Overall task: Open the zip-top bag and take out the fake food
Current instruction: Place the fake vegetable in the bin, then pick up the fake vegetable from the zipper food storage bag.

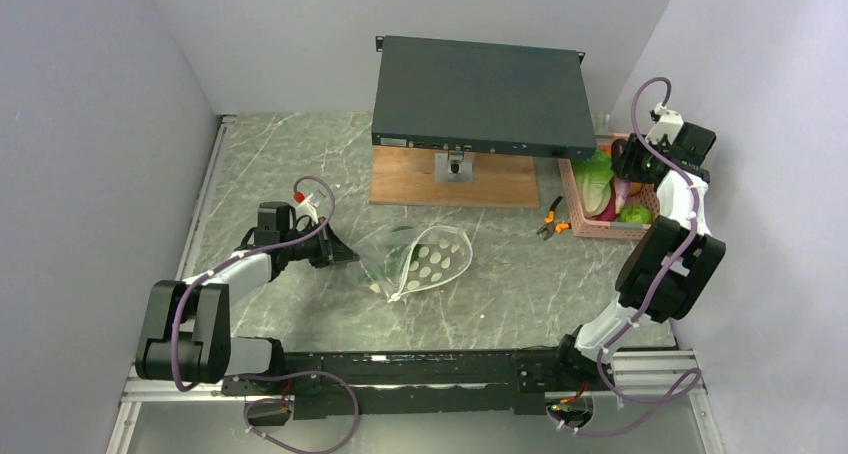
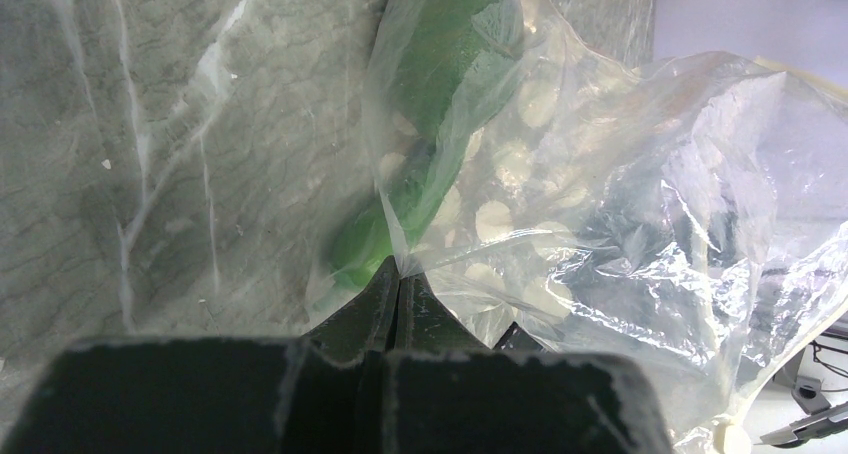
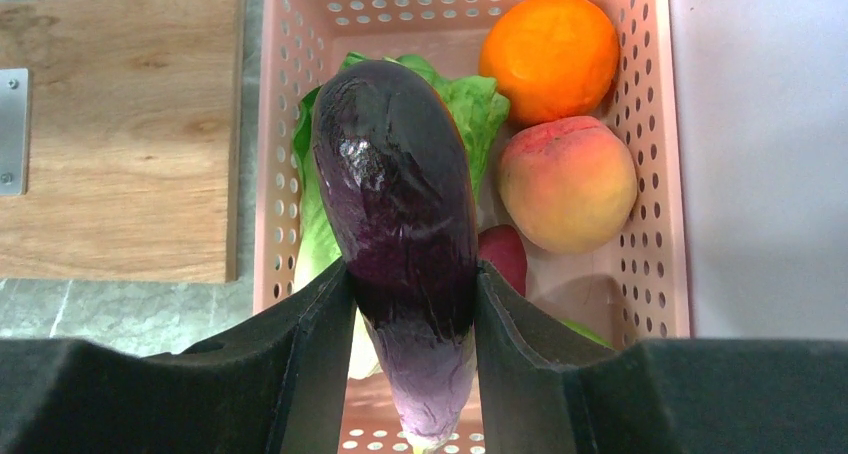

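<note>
The clear zip-top bag [image 1: 430, 258] with white oval dots lies on the table's middle. A green piece [image 2: 440, 94] is still inside it. My left gripper [image 1: 342, 254] is shut on the bag's edge, and the plastic is pinched at its tips in the left wrist view [image 2: 400, 274]. My right gripper [image 1: 628, 164] hangs over the pink basket [image 1: 572, 200] and is shut on a dark purple eggplant [image 3: 400, 204]. In the basket [image 3: 660, 174] lie an orange ball [image 3: 548, 56], a peach [image 3: 566, 182], a lettuce [image 3: 470, 104] and a red piece [image 3: 505, 254].
A dark flat box [image 1: 480, 96] hangs above a wooden board [image 1: 450, 179] at the back middle. Orange-handled pliers [image 1: 551, 224] lie just left of the basket. Grey walls close in on both sides.
</note>
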